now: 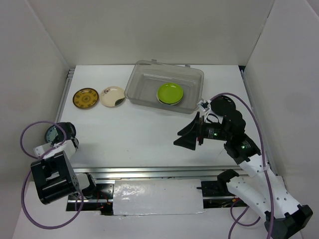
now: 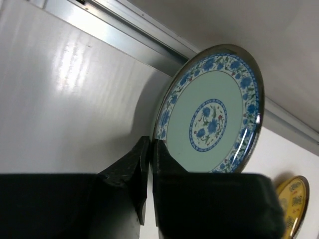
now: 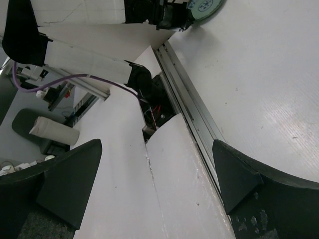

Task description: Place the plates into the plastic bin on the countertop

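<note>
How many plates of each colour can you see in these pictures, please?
Lime green plate, in the plastic bin: 1
Mustard-yellow plate: 1
Cream plate: 1
Blue patterned plate, held in the left claw: 1
Black plate: 1
Total: 5 visible; any plates under the green one are hidden.

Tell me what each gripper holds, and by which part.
The left gripper pinches the blue patterned plate by its rim, fingers shut on the edge. The right gripper is open and holds nothing.
</note>
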Motion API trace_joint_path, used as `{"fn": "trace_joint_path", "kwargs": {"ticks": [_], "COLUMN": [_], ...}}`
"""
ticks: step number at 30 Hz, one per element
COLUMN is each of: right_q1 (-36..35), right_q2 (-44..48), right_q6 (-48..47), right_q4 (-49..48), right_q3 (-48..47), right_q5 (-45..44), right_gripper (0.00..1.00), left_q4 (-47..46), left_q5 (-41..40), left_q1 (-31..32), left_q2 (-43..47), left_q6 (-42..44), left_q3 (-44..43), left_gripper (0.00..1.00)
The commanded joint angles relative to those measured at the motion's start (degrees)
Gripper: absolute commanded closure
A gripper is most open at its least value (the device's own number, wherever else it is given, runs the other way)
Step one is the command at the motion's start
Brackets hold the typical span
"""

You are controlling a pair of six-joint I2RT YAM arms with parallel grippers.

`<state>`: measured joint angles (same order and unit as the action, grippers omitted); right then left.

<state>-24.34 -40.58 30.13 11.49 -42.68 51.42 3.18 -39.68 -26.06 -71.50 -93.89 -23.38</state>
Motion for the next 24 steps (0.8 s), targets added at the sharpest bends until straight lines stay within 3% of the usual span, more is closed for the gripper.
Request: {"fn": "trace_joint_path", "kwargs": {"ticks": [1,2,9,13,18,21,24], "right_q1": [0.96,1.05,2.71,3.07,3.24,3.16,2.9], "right_q2": [1.55,1.9,2.87,1.47,0.06,-0.81,-3.1], "right_q6": [-1.21,-1.13,-1.22,0.8,3.7,5.72,6.69], "right_q4": [1.26,1.43,1.88,-0.67,-4.88,-7.18,-7.8], "right_q3": [-1.09,-1.27,-1.45,-0.92,0.05,0.31,-0.91], "right_q5": [1.31,1.23,1.84,2.37,2.2,0.62,-1.22], "right_gripper": [0.0,0.0,0.0,0.0,0.0,0.0,0.0], "left_q4": [4.11,5.07,13.85,19.58,18.54,15.9,13.71], "left_q5": [2.15,2.85,6.89,9.88,13.57,22.43,36.3], "left_q1": [-0.92,-1.01,-1.45,-1.18,-1.27,-1.18,-0.48], "left_q2": [-1.09,-2.22,-3.65,3.72,22.0,25.89,22.21], "left_q6": [3.18,3.18,5.11,7.31,16.94,25.55,33.03], "left_q3": [-3.07,-4.38,-11.33,-13.54,-11.34,-11.77,-13.8], "left_gripper": [0.96,0.99,1.0,1.0,1.0,1.0,1.0]}}
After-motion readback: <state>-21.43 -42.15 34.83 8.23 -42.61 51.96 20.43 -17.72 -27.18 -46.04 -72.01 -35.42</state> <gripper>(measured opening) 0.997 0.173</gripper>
